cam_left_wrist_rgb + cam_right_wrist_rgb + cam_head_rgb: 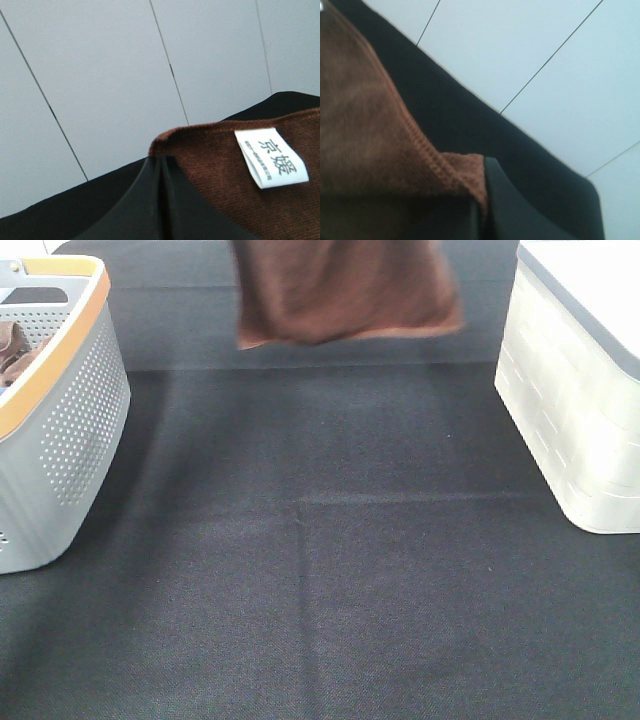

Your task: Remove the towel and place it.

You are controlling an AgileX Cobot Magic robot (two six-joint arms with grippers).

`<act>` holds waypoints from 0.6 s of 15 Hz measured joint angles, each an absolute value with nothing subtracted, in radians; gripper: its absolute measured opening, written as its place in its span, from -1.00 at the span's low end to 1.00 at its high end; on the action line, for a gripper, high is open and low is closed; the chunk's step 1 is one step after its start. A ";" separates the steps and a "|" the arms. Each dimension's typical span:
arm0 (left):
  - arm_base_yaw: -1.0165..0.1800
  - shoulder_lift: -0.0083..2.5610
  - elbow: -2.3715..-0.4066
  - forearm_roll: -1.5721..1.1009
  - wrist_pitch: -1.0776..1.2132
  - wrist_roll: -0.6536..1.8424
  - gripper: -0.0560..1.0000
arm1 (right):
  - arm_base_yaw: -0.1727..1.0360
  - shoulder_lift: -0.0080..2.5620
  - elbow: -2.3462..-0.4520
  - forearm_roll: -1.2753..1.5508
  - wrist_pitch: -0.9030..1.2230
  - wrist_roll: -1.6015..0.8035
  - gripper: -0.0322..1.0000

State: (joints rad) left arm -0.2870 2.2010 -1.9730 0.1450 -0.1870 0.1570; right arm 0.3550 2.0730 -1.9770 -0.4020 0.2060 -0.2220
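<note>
We see the bench (330,570) first, covered in dark cloth with a faint crease running across it. We take the towel (345,290) as our landmark: brown, it hangs in the air above the far part of the bench, its lower hem clear of the cloth and its upper part cut off by the top edge of the high view. To the right of the towel stands a white bin (570,410) with a ribbed wall. To the left of the towel stands a grey perforated basket (75,410) with an orange rim, and inside it we make out another brown cloth (15,350).

From the left wrist we see the left tool (160,200) clenched on one corner of the towel, its dark fingers (187,210) pressed together at the hem, with a white tag (272,157) sewn on the towel just beside them. From the right wrist we see the right tool (480,210) likewise gripping a corner of the towel, the knitted edge pinched between its dark fingers (520,210).
</note>
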 joint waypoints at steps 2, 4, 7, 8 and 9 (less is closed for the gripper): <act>-0.280 2.241 -1.972 0.135 -0.034 0.156 -0.89 | 0.339 2.162 -1.977 -0.384 0.284 -0.205 -0.94; -0.296 2.244 -1.972 0.134 0.232 0.156 -0.89 | 0.339 2.200 -1.977 -0.320 0.427 -0.193 -0.94; -0.310 2.242 -1.972 0.081 0.578 0.156 -0.89 | 0.339 2.210 -1.977 -0.251 0.712 -0.190 -0.94; -0.314 2.233 -1.972 0.054 0.670 0.156 -0.89 | 0.339 2.209 -1.977 -0.237 0.788 -0.190 -0.94; -0.315 2.216 -1.972 0.031 0.754 0.156 -0.89 | 0.339 2.209 -1.977 -0.214 0.866 -0.190 -0.94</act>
